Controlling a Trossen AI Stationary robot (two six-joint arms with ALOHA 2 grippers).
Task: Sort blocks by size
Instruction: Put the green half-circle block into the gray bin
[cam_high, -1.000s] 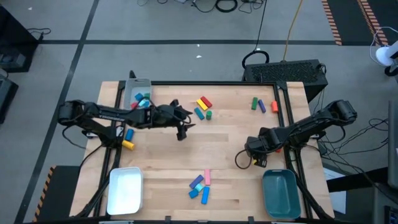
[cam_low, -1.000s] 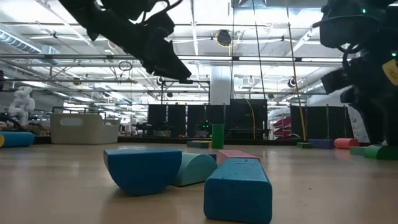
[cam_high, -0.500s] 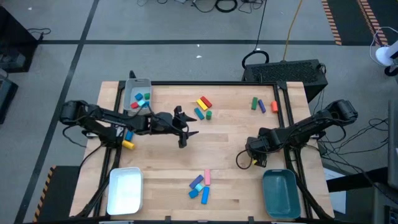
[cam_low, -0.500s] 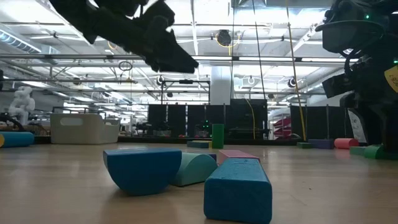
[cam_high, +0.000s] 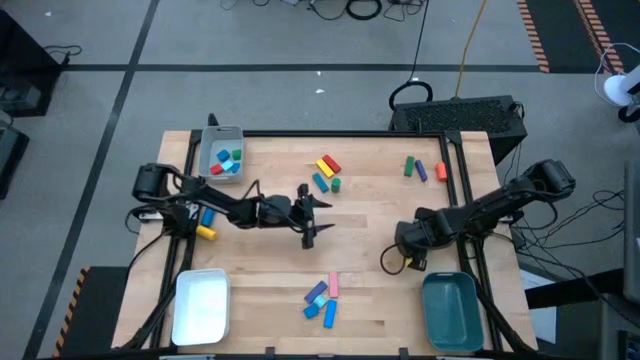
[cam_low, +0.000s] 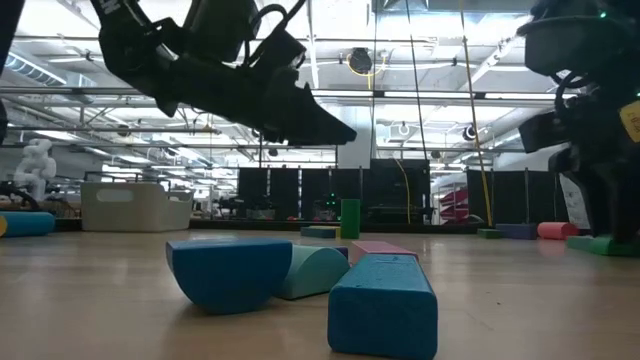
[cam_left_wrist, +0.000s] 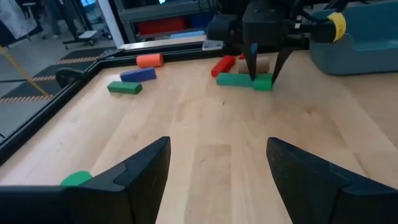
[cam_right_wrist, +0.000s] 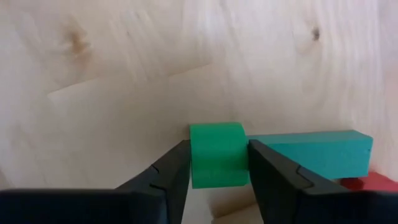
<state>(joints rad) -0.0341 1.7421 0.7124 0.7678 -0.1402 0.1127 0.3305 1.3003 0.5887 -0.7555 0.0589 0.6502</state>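
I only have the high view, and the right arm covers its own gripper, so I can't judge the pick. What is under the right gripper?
Observer: The right gripper has its fingers against two sides of a small green block that sits on the table.
Operator: Anything crowding it?
Observer: A teal bar lies right beside the block, past one finger.
Operator: Is the left gripper carrying anything?
Observer: No. The left gripper is open and empty, raised above the table.
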